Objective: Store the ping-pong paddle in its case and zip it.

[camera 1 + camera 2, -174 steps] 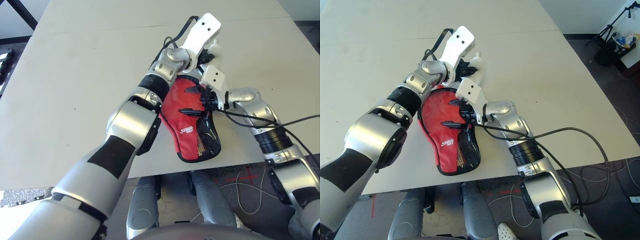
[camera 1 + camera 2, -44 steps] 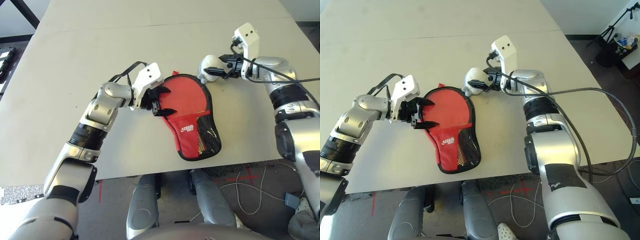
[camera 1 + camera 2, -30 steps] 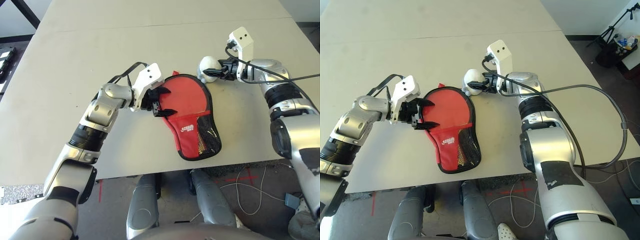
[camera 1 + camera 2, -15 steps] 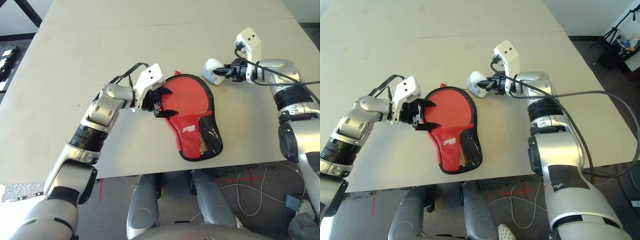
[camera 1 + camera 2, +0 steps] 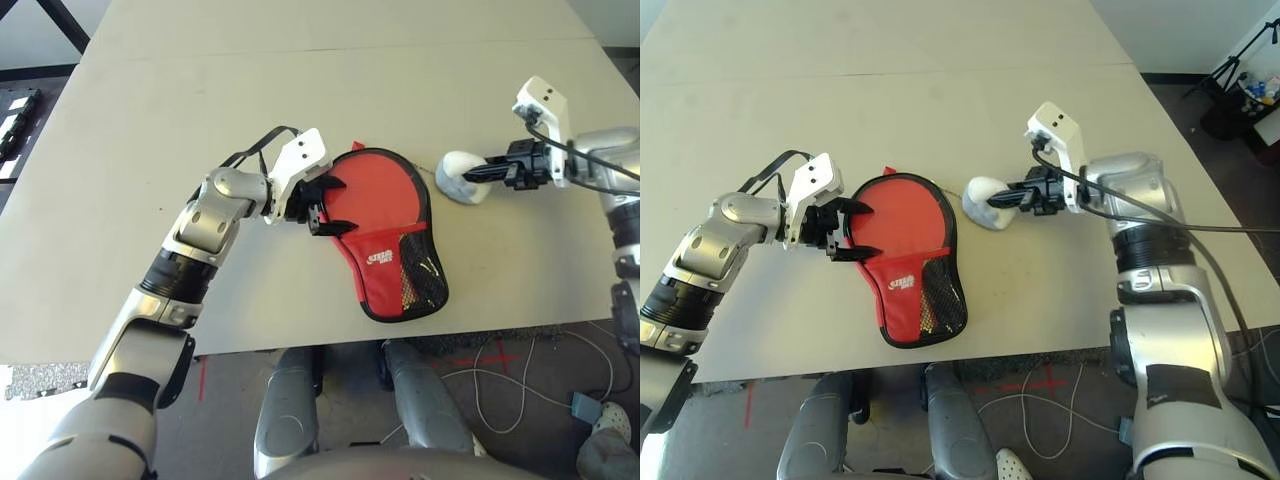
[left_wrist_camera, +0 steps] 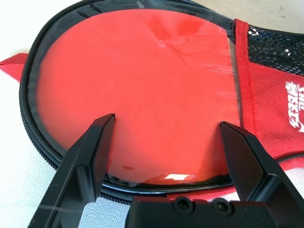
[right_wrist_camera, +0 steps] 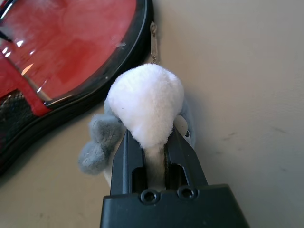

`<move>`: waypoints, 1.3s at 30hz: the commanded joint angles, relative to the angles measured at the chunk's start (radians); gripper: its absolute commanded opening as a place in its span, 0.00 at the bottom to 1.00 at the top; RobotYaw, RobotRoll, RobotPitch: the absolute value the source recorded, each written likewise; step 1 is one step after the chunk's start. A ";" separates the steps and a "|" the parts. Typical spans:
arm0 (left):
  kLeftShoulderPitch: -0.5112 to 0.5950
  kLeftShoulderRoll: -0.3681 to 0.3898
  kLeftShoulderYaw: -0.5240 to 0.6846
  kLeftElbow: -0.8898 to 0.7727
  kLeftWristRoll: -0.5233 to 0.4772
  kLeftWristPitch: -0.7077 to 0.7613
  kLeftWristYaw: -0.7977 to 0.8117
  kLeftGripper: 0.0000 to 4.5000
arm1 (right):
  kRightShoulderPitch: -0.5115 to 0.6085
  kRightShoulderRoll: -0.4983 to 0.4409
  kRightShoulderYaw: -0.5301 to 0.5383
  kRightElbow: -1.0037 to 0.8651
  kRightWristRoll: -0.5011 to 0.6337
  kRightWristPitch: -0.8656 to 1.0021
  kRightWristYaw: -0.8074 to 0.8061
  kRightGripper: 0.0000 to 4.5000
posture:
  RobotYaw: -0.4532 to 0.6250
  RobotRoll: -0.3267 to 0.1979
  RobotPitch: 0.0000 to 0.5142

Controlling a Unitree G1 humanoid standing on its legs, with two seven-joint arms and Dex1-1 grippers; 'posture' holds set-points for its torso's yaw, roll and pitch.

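So the case [image 5: 385,230] is lying flat on the worktop [image 5: 200,120], and through the clear window of its round part you can see the red face of the ping-pong paddle [image 6: 142,90], so the paddle looks to be inside already. The left gripper [image 5: 328,207] is parked right at the round edge of the case with its jaws spread wide and empty; in the left wrist view the red disc sits between the two jaws and just ahead of them, black zipper edging right under the tips.

The right gripper [image 5: 1012,200] is off to the side with its jaws clenched on a small fluffy white-and-grey plush charm [image 7: 145,107]. That charm hangs off a metal zipper pull [image 7: 153,40], which sits just past the jaw tips, next to the case's rim.

My take on handling: the case is soft fabric, light and floppy, so it'll likely slide or bunch if pulled without being pinned. The paddle inside stiffens the round part, so that's the place to press or pinch with the left jaws. The plush is squishy, so the grip may slip; I'd pull it steadily along the zipper line. I can't tell how much of the zipper is closed.
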 commanded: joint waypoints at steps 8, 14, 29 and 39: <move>0.017 -0.010 -0.057 0.044 0.024 0.005 -0.015 1.00 | 0.145 -0.130 0.051 -0.235 0.110 0.062 0.177 0.05 | 0.34 0.62 0.57; 0.012 -0.017 -0.059 0.056 0.026 -0.003 -0.017 1.00 | 0.218 -0.219 0.106 -0.375 0.258 0.108 0.180 0.05 | 0.34 0.62 0.56; -0.004 -0.027 -0.058 0.080 0.033 -0.012 -0.021 1.00 | 0.368 -0.329 0.185 -0.620 0.460 0.177 0.180 0.05 | 0.34 0.62 0.56; -0.009 -0.035 -0.058 0.092 0.039 -0.018 -0.017 1.00 | 0.478 -0.358 0.197 -0.762 0.514 0.206 0.180 0.05 | 0.34 0.62 0.56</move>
